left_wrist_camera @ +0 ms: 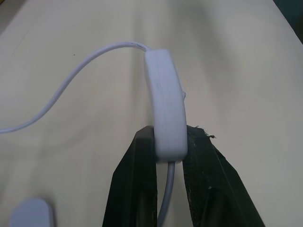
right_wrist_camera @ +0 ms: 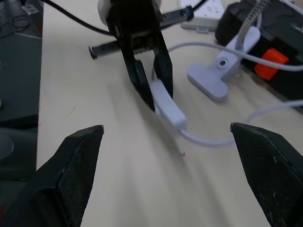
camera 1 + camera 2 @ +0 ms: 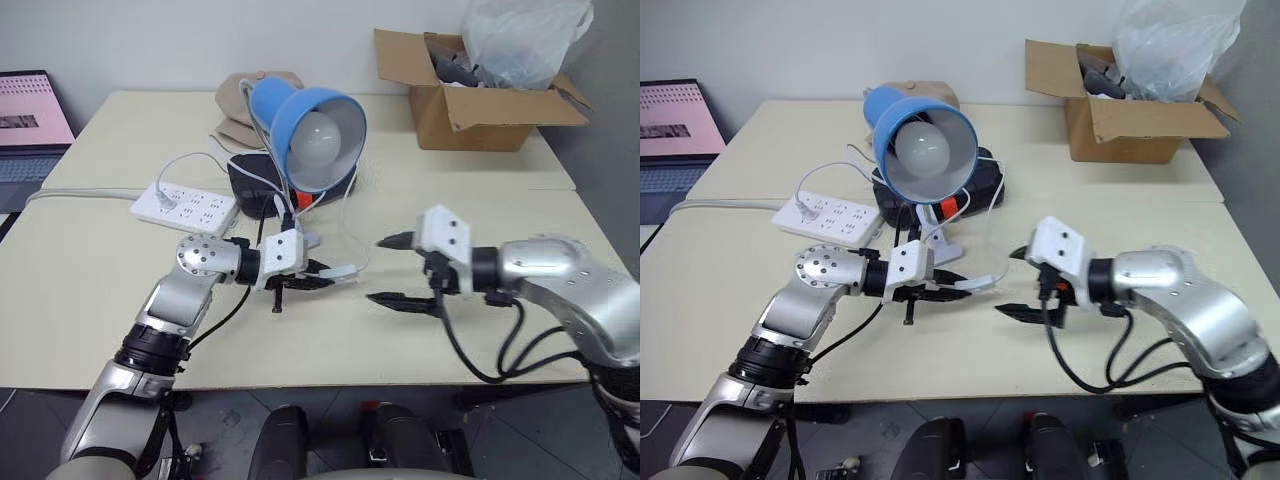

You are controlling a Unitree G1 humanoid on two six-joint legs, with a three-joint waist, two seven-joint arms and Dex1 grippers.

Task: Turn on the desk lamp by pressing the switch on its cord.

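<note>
The desk lamp (image 3: 310,125) stands at the middle of the table, its blue shade and round white bulb (image 3: 318,140) facing me, the bulb unlit. Its white clip base (image 2: 213,78) rests on the table. The thin white cord (image 1: 71,80) loops down to the small white switch (image 1: 165,109). My left gripper (image 3: 322,276) is shut on the switch's lower end and holds it just above the table. My right gripper (image 3: 382,270) is open, its fingers (image 2: 78,161) spread wide, pointing at the switch from a short way to its right.
A white power strip (image 3: 185,205) lies left of the lamp, a black box (image 3: 250,180) behind the clip. A cardboard box (image 3: 480,110) with a plastic bag sits far right, a laptop (image 3: 30,125) far left. Bare tabletop (image 3: 330,340) lies in front of the grippers.
</note>
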